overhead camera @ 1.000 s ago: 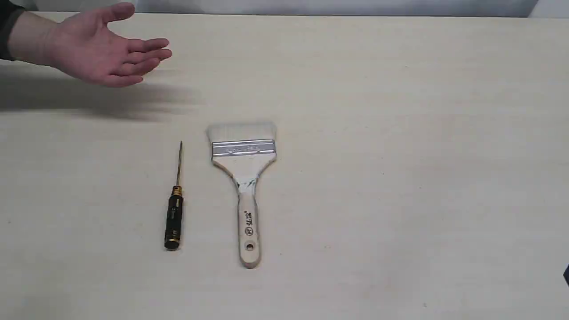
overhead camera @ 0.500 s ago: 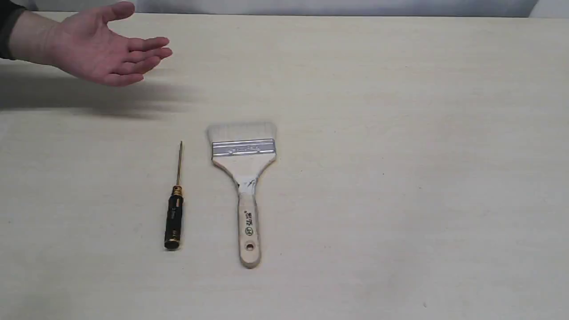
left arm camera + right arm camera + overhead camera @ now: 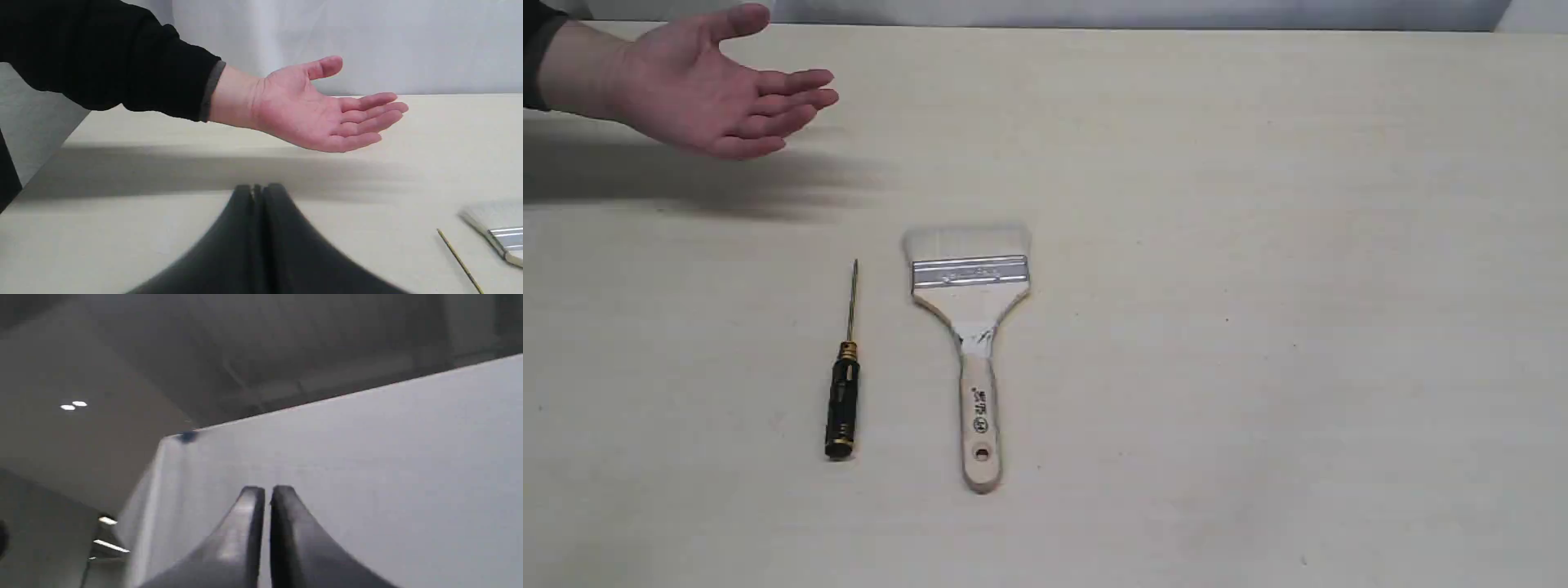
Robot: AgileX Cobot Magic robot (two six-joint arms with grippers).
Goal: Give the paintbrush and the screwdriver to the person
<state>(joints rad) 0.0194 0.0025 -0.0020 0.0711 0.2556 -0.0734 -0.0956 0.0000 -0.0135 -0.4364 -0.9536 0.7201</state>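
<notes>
The paintbrush (image 3: 970, 327) lies flat mid-table, bristles toward the far side; a corner of its bristles and ferrule (image 3: 496, 230) shows in the left wrist view. Left of it lies the screwdriver (image 3: 843, 384), black handle nearer, thin shaft (image 3: 459, 261) pointing away. The person's hand (image 3: 711, 90) hovers palm-up over the far left of the table, also seen as the open hand (image 3: 322, 110) beyond my left gripper (image 3: 257, 188), which is shut and empty, low over the table. My right gripper (image 3: 267, 491) is shut, empty, pointed at a grey wall. Neither gripper appears in the exterior view.
The pale wooden table (image 3: 1258, 286) stretches wide to the right of the brush. A grey backdrop (image 3: 1135, 12) runs along its far edge. The hand casts a dark shadow (image 3: 686, 184) on the table's left side.
A dark sliver at the exterior view's right edge, seen one second ago, is gone. The hand, brush and screwdriver have stayed put.
</notes>
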